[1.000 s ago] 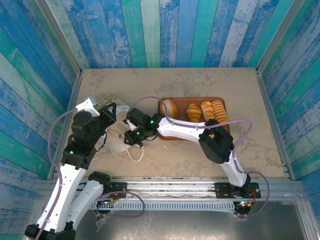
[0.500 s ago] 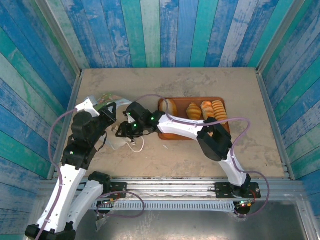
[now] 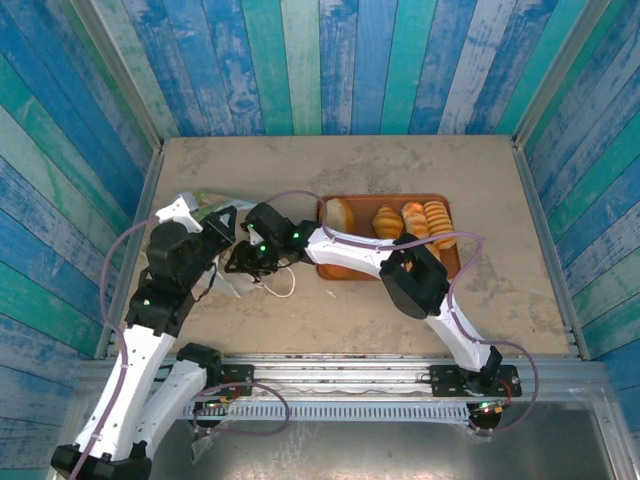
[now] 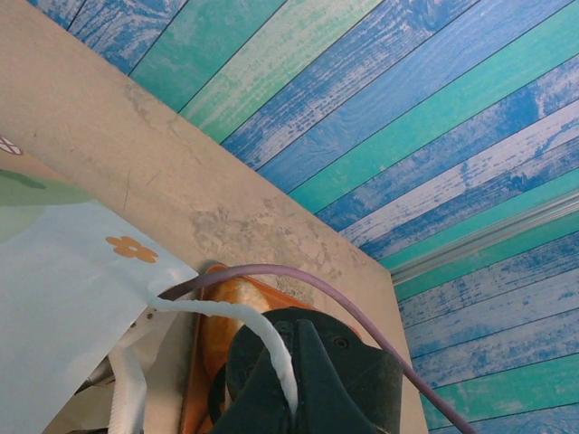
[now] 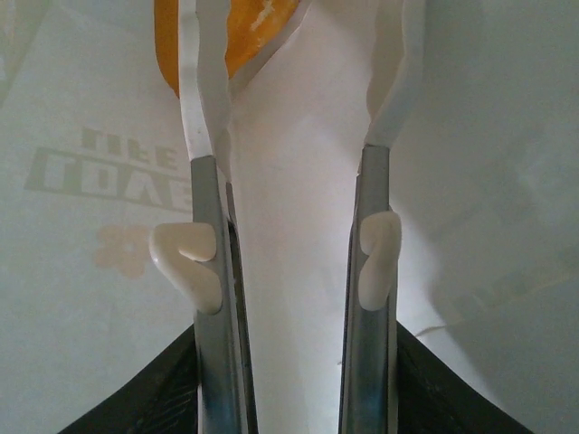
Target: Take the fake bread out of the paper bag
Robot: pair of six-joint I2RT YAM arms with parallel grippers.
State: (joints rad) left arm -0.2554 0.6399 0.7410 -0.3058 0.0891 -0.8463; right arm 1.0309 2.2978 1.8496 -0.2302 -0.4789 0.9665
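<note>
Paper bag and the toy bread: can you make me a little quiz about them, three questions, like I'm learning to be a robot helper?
1. Count: how many pieces of fake bread can you see on the brown tray from above?
2. True or false: the right hand is inside the paper bag and open.
3. Pick one: in the right wrist view, what colour is the piece peeking out beside the fingertips? A green, B golden orange, C black.
Key: 1 four; 2 true; 3 B.
</note>
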